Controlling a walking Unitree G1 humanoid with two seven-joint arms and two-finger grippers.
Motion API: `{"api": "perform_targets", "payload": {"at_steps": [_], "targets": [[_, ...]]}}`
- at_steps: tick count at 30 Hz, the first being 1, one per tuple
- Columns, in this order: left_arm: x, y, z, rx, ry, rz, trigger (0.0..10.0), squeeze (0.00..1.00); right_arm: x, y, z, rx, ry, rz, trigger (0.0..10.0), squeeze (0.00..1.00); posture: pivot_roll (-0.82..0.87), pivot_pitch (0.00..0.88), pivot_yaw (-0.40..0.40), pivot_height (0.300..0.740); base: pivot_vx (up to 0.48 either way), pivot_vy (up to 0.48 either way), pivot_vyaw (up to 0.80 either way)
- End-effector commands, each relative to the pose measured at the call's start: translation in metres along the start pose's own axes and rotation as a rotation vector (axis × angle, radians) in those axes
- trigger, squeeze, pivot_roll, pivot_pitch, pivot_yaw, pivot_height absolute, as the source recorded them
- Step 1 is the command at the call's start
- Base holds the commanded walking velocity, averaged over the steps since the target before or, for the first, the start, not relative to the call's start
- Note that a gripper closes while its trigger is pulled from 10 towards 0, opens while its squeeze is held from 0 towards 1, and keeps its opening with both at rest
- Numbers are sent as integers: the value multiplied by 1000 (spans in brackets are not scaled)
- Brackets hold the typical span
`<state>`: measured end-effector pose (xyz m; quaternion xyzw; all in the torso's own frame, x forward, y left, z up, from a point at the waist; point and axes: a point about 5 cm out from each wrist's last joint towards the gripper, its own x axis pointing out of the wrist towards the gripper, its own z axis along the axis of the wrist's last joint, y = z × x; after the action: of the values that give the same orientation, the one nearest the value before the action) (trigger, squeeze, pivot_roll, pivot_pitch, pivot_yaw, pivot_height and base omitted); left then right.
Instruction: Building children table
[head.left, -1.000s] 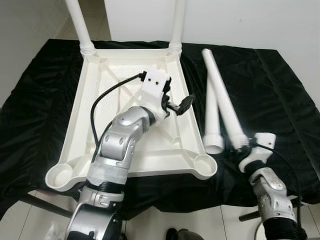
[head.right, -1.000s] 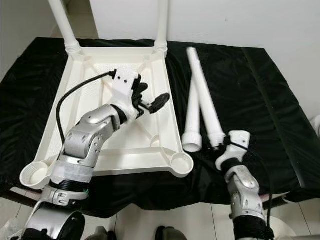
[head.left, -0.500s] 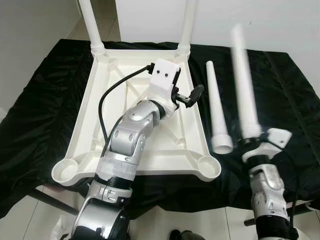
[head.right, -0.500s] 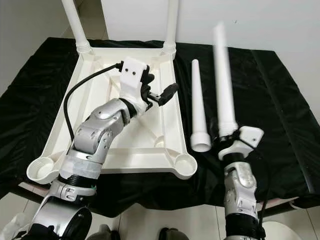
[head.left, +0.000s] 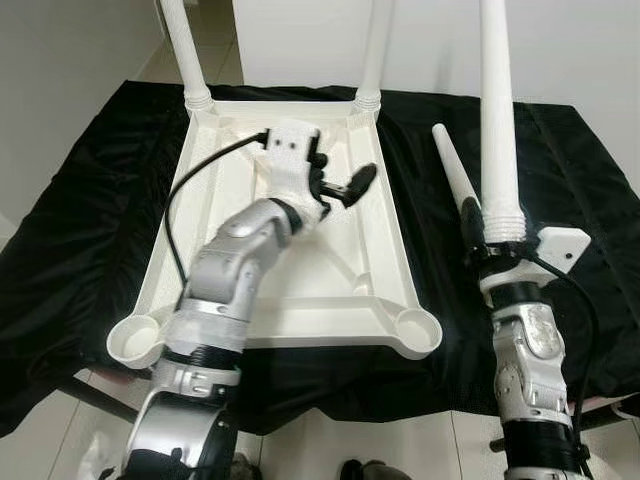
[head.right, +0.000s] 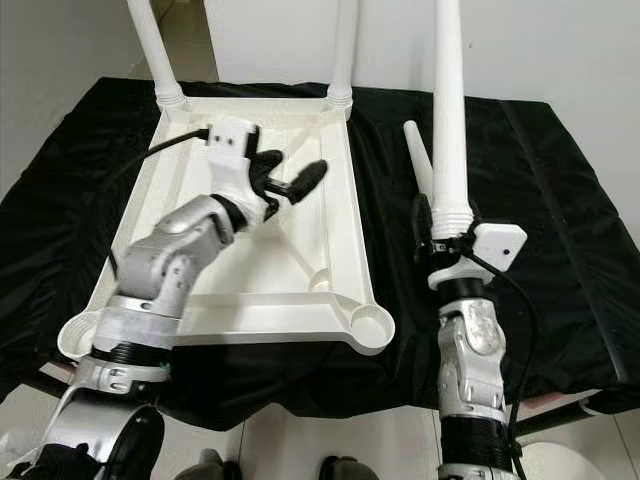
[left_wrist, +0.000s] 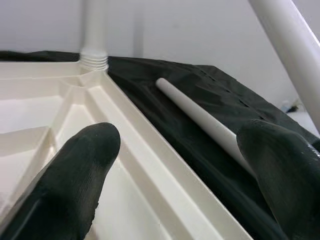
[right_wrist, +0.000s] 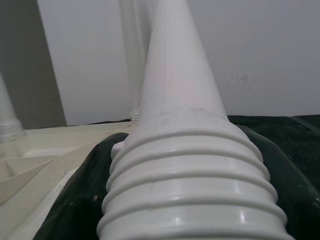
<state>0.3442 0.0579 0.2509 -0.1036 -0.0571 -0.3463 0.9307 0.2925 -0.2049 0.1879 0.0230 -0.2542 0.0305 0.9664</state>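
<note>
The white plastic table top (head.left: 230, 290) lies upside down on the black cloth, with two legs (head.left: 182, 50) standing in its far corner sockets. My right gripper (head.left: 492, 250) is shut on a third white leg (head.left: 498, 110), held upright by its threaded end (right_wrist: 190, 200) to the right of the table top. A fourth leg (head.left: 453, 180) lies on the cloth just behind it. My left gripper (head.left: 340, 190) hovers open over the table top's right rim, nothing between its fingers (left_wrist: 75, 175).
The black cloth (head.left: 80, 220) covers the work table, whose front edge runs just below the table top's two near corner sockets (head.left: 415, 328). A white wall stands behind. Bare cloth lies at far right.
My right gripper has raised the leg from lying on the cloth to standing upright. The other loose leg has shifted on the cloth. My left gripper stays open over the table top.
</note>
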Motion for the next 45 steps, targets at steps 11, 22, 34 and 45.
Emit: {"api": "perform_targets", "payload": {"at_steps": [11,22,34,45], "targets": [[5,-11,7,-72,-42,-191,10000,1000,-1,10,4,-24,-27,0,10000,0,-77,81,33,740,0,0,0],[-5,-13,26,-212,-102,-351,10000,0,9,30,14,-107,-104,68,10000,0,-47,64,17,740,0,0,0],[-9,-21,46,-360,-111,-583,10000,0,12,71,13,-102,-121,299,10000,0,-31,54,16,740,0,0,0],[-5,-33,43,-294,-56,-650,10000,0,6,97,3,-110,-91,459,10000,0,-24,49,17,740,0,0,0]]}}
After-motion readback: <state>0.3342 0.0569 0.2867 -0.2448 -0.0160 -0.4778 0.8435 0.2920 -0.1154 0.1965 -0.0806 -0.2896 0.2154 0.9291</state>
